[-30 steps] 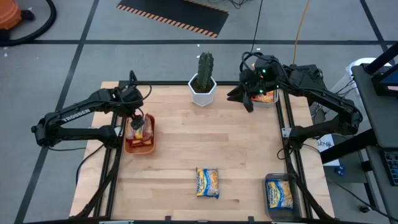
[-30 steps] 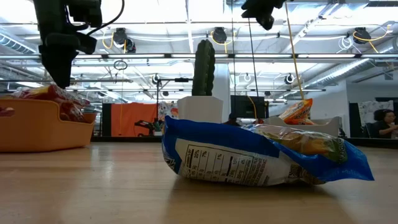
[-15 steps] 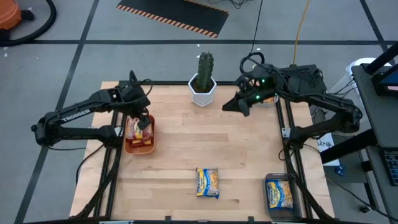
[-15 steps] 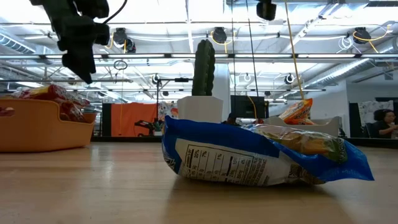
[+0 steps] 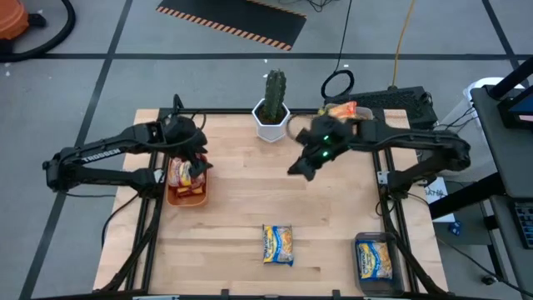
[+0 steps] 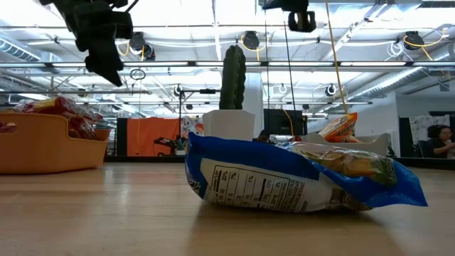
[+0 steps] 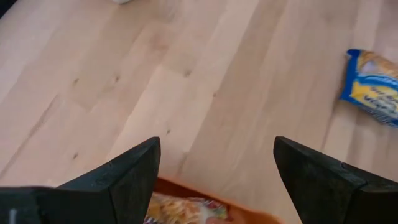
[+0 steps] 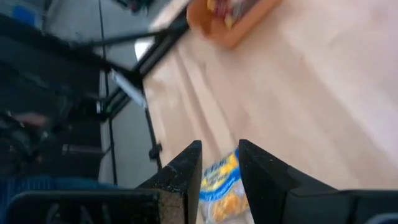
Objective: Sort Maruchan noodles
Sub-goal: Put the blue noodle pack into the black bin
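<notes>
One blue-and-yellow Maruchan noodles packet [image 5: 278,244] [image 6: 298,181] lies flat on the wooden table near its front edge. Red-orange packets [image 5: 179,173] sit in the orange bin [image 5: 185,200] at the left. My left gripper [image 5: 198,162] [image 7: 214,168] hangs open and empty above that bin's right edge. My right gripper [image 5: 300,167] [image 8: 219,162] hovers over the table's middle, right of centre, its fingers a narrow gap apart with nothing between them. In the right wrist view the lone packet [image 8: 221,183] shows through that gap.
A cactus in a white pot [image 5: 271,112] stands at the far edge's middle. A bin at the far right corner holds an orange packet [image 5: 341,108]. A clear bin [image 5: 374,282] at the near right corner holds a blue packet. Bare wood lies around the lone packet.
My right gripper has swung from over the far right bin toward the table's middle and near side, sinking a little and rolling about its own axis. My left gripper has tipped upward and drifted slightly right above the orange bin. No packet has moved.
</notes>
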`<control>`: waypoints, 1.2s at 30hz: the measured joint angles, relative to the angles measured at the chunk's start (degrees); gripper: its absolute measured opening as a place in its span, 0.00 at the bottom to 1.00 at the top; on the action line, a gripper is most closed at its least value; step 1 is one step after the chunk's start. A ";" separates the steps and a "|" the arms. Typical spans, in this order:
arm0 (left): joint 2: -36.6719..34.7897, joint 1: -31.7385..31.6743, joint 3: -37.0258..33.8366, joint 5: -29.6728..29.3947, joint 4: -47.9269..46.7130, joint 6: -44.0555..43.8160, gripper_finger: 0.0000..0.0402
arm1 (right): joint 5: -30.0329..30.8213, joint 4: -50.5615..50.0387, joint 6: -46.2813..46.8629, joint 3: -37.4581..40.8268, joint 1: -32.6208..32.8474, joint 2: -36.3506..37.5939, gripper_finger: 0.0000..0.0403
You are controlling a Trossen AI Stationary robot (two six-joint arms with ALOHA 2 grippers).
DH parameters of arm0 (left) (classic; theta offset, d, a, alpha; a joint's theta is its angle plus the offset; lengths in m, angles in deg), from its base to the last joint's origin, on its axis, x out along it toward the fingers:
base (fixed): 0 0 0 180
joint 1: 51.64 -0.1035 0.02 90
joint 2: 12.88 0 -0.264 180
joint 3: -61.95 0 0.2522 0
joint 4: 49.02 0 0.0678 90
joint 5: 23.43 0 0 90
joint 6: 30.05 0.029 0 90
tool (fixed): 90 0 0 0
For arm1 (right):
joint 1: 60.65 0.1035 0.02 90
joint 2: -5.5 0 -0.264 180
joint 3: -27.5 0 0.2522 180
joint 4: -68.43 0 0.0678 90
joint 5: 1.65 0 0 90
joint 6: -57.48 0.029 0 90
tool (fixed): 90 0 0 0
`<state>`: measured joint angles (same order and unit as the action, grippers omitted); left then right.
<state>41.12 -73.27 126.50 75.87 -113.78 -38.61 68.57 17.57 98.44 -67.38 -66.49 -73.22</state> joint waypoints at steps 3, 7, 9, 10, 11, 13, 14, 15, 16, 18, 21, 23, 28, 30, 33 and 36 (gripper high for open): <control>0.00 1.96 0.00 -0.02 1.01 -0.86 0.79 | -2.06 0.23 0.42 0.00 1.75 -3.39 0.24; 0.00 4.13 0.00 -0.38 1.69 -0.97 0.79 | -4.81 2.19 0.75 0.00 3.26 -8.09 0.24; 0.00 4.67 0.00 -1.08 1.69 -0.97 0.79 | -6.07 3.71 1.63 0.00 3.53 -10.27 0.24; 0.00 4.94 0.00 -1.41 1.71 -1.01 0.79 | -6.20 4.48 2.59 0.00 3.56 -11.44 0.24; 0.00 5.18 0.00 -1.53 1.71 -1.21 0.79 | -6.23 5.72 3.75 0.00 3.56 -12.52 0.24; 0.00 5.64 0.00 -1.68 1.75 -2.49 0.79 | -7.01 8.34 4.90 0.00 3.62 -14.27 0.24; 0.00 5.97 0.00 -1.70 1.81 -3.27 0.79 | -7.48 9.36 4.93 0.02 3.73 -15.13 0.24; 0.00 6.33 0.00 -1.80 1.85 -4.02 0.79 | -8.01 10.59 4.89 0.02 3.84 -15.85 0.24; 0.00 6.67 0.00 -1.79 1.88 -4.32 0.79 | -8.71 11.11 4.52 0.00 3.99 -16.50 0.24; 0.00 7.47 0.00 -1.85 2.36 -4.67 0.79 | -10.28 10.66 2.65 -0.02 4.22 -17.86 0.24; 0.00 8.48 0.00 -2.93 4.71 -6.01 0.79 | -11.84 10.02 -0.38 0.01 4.48 -20.05 0.24; 0.00 9.06 0.00 -4.02 7.30 -8.61 0.79 | -13.72 10.15 -1.52 0.01 4.46 -21.37 0.24; 0.00 11.20 0.00 -5.00 14.23 -13.04 0.79 | -16.35 10.70 -5.54 0.00 4.86 -24.58 0.24; 0.00 12.19 0.00 -6.05 15.64 -12.96 0.79 | -16.37 11.29 -8.39 0.00 5.27 -26.11 0.24; 0.00 13.48 0.00 -7.87 15.65 -13.27 0.79 | -16.39 12.49 -11.50 0.00 6.01 -28.25 0.24; 0.00 14.74 0.00 -8.40 15.61 -14.36 0.79 | -16.39 14.14 -13.05 0.00 6.99 -30.28 0.24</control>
<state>41.12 -58.52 126.50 67.47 -98.17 -52.97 52.18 31.71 85.39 -67.38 -59.51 -103.50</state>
